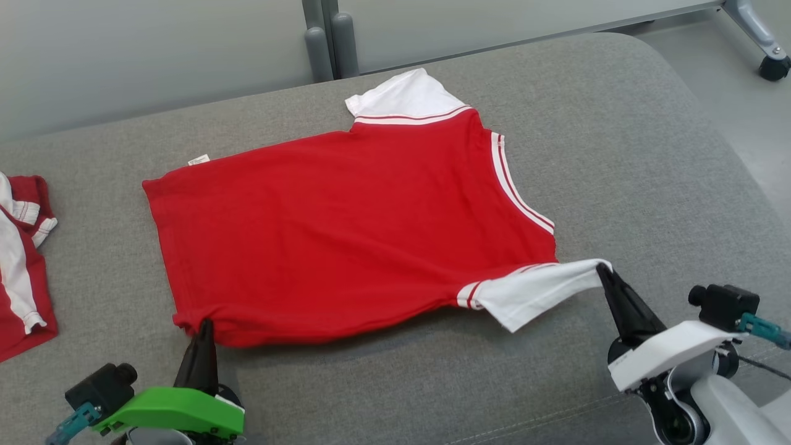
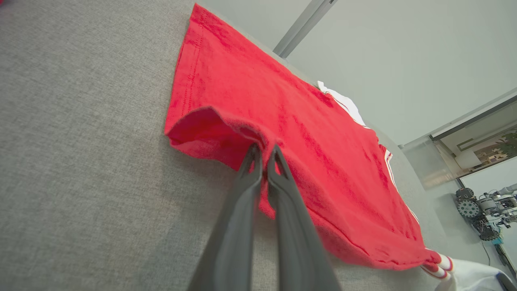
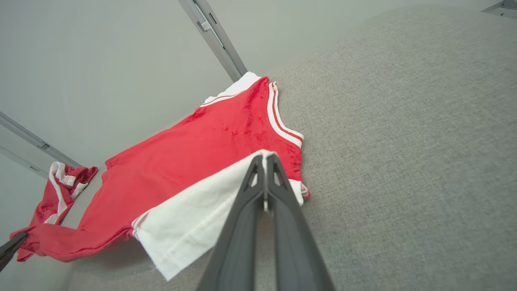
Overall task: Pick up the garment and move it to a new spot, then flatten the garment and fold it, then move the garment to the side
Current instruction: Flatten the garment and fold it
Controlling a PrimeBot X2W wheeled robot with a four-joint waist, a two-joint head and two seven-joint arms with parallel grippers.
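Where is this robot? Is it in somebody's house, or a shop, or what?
Probably a robot test room, not a home. The red shirt lies on a grey padded worktop, plain grey partition panels stand behind it, and another wheeled machine is parked across the room.

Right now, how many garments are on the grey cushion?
2: the red T-shirt spread at centre, and a red-and-white garment bunched at the left edge, partly out of frame.
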